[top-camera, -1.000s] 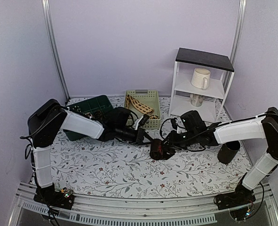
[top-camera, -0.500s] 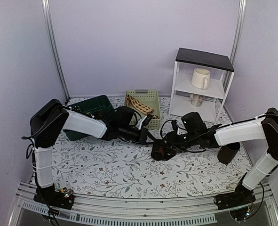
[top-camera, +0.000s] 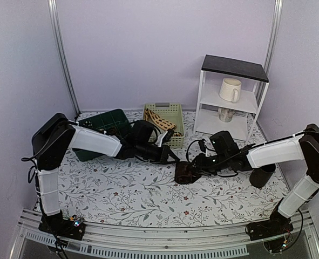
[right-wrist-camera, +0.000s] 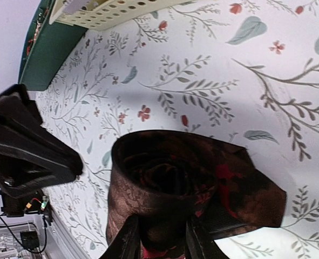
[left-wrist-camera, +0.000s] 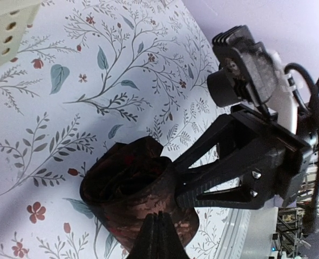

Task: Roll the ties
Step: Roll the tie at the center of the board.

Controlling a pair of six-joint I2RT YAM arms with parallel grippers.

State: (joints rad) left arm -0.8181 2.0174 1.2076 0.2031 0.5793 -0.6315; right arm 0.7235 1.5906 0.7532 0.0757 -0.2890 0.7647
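Note:
A dark brown-black tie (top-camera: 183, 172) with red marks lies rolled into a coil on the floral table, mid-right. My right gripper (top-camera: 195, 167) is part open around one side of it; in the right wrist view its two fingers (right-wrist-camera: 130, 237) straddle the coil's wall (right-wrist-camera: 164, 183) with fabric filling the gap. My left gripper (top-camera: 172, 158) is shut and empty, its tip (left-wrist-camera: 158, 218) right at the coil's outer wall (left-wrist-camera: 127, 186); whether it touches cannot be told. A beige tie (top-camera: 160, 120) with dark markings lies in the pale green basket (top-camera: 176, 110).
A dark green bin (top-camera: 102, 125) stands left of the basket. A white shelf (top-camera: 232, 67) with two mugs is at the back right. A black cup (top-camera: 263, 174) stands on the table under my right forearm.
My right gripper opened a little wider. My left gripper stayed where it was, shut.

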